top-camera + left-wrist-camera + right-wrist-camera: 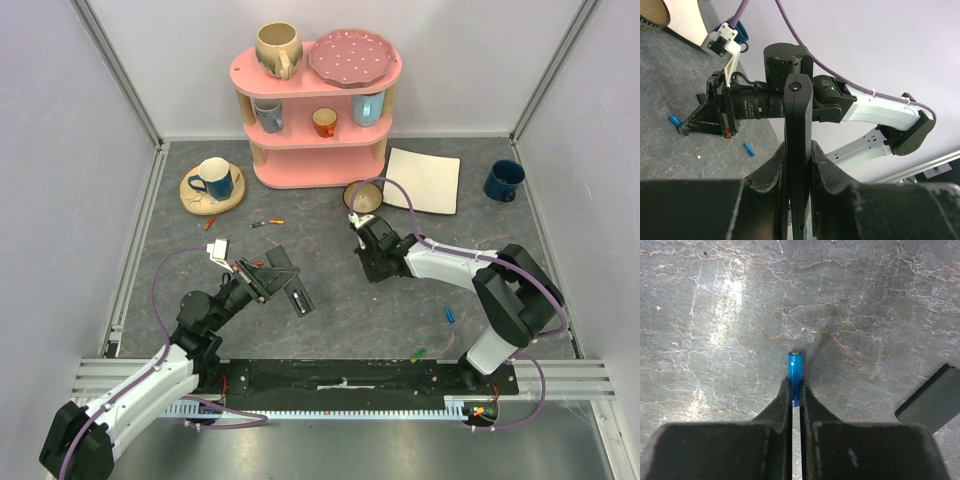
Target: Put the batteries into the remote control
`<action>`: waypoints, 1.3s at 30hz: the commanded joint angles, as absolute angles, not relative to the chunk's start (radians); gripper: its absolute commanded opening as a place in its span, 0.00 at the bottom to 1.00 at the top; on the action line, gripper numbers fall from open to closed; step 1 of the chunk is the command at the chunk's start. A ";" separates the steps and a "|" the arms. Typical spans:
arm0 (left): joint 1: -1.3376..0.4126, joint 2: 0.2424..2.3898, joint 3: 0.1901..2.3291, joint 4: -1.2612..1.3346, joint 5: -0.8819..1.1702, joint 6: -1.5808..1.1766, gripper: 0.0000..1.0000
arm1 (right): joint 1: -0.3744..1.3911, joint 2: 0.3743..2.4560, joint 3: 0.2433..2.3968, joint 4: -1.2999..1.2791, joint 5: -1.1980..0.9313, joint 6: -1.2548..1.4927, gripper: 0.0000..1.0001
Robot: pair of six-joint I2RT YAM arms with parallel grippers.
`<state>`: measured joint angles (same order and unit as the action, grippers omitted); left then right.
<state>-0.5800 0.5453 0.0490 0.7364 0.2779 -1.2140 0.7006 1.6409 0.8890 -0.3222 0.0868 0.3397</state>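
Blue battery (795,371) lies on the table, its lower end beneath the shut jaws of the right gripper (795,392); its tip projects toward 12 o'clock. The remote control (798,125) is clamped edge-on in the closed left gripper (798,155).

Blue battery (795,367), black remote control (798,145)

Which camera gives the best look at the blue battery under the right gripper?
Right wrist view: the blue battery is close up, lying under the right gripper. The top view hides it under that gripper, and the left wrist view shows at most a blue speck.
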 commanded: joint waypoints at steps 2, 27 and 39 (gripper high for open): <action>-0.580 0.569 -0.069 0.794 0.264 -1.196 0.02 | 0.704 1.660 0.891 -0.362 0.084 0.403 0.00; -0.581 1.167 0.023 1.364 0.357 -1.361 0.02 | 0.894 1.264 1.166 -0.773 -0.155 0.495 0.00; -0.584 1.180 0.020 1.371 0.337 -1.350 0.02 | 1.003 1.390 1.321 -0.787 -0.190 0.549 0.00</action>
<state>-0.5804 1.1721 0.0483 1.2823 0.3420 -1.3396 0.9771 1.3499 1.2552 -0.7727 -0.1604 0.5247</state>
